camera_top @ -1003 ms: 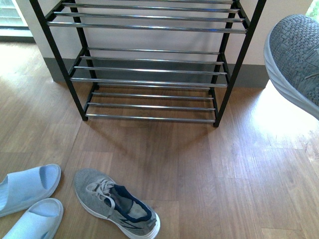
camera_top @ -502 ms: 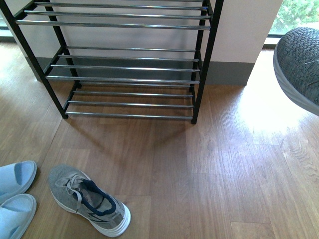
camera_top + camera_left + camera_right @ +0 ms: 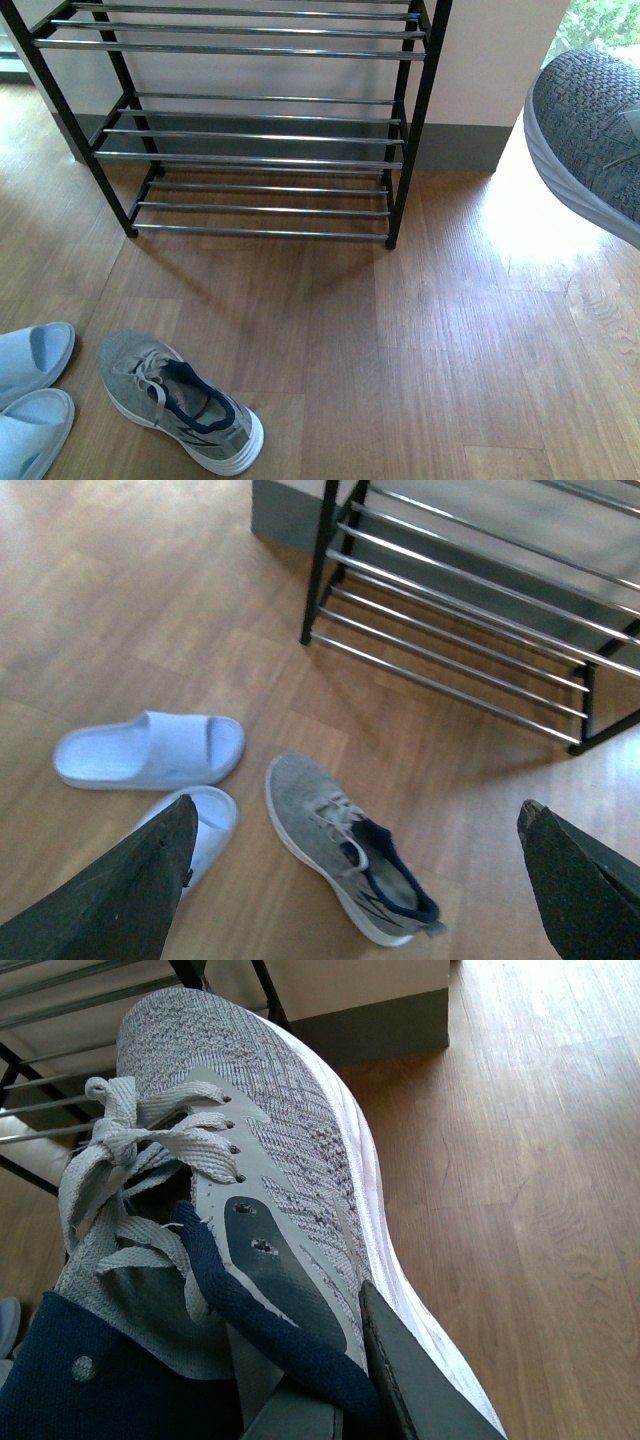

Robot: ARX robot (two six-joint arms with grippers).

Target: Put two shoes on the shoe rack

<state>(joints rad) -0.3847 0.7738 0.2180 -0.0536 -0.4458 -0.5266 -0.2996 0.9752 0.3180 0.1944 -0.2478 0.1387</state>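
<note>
My right claw (image 3: 335, 1400) grips the grey sneaker (image 3: 590, 130), which stays off to the rack's (image 3: 250, 160) right side; my left claw (image 3: 345, 880) hangs open.

A wood floor (image 3: 450, 350) meets a white wall (image 3: 490, 60) with a grey baseboard (image 3: 455, 148). Greenery (image 3: 600, 25) shows past the wall's corner.

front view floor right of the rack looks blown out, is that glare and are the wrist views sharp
Front view: yes, bright light washes out the floor right of the shoe rack, which casts a soft shadow forward. Left wrist view: slightly soft, the left tool fingers dark against the floor. Right wrist view: the held sneaker is sharp, evenly lit.
</note>
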